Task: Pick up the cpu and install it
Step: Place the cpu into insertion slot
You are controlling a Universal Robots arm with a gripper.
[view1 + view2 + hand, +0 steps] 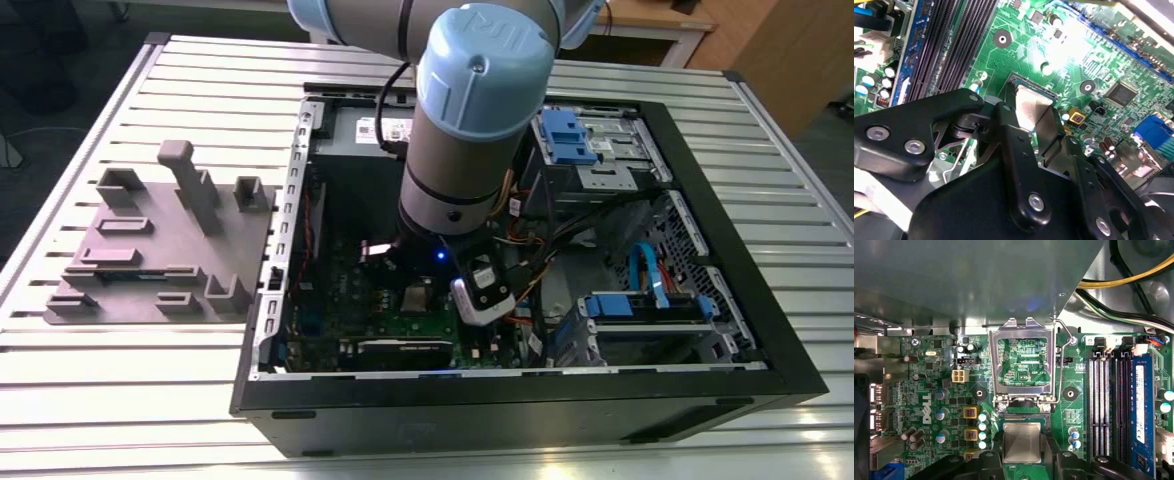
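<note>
"Where was the chip?"

"Between my black fingers. My gripper was closed on the small, flat, square cpu with the silver-grey metal top, pinching two opposite edges, low over the green motherboard."

"Was it seated?"

"I couldn't tell. The cpu lay at the socket, just beside the square silver metal bracket, which stood flipped open with green board showing through its frame."

"What was past that?"

"To one side ran the long black memory slots, with a blue memory stick next to them. Yellow and black cables crossed the grey metal beyond."

"And from outside?"

"My grey arm with pale blue caps reached down into the open black computer case. The case sat on a slatted metal table. A grey block of pegs and holders stood beside the case, on the exterior view's left."
</note>
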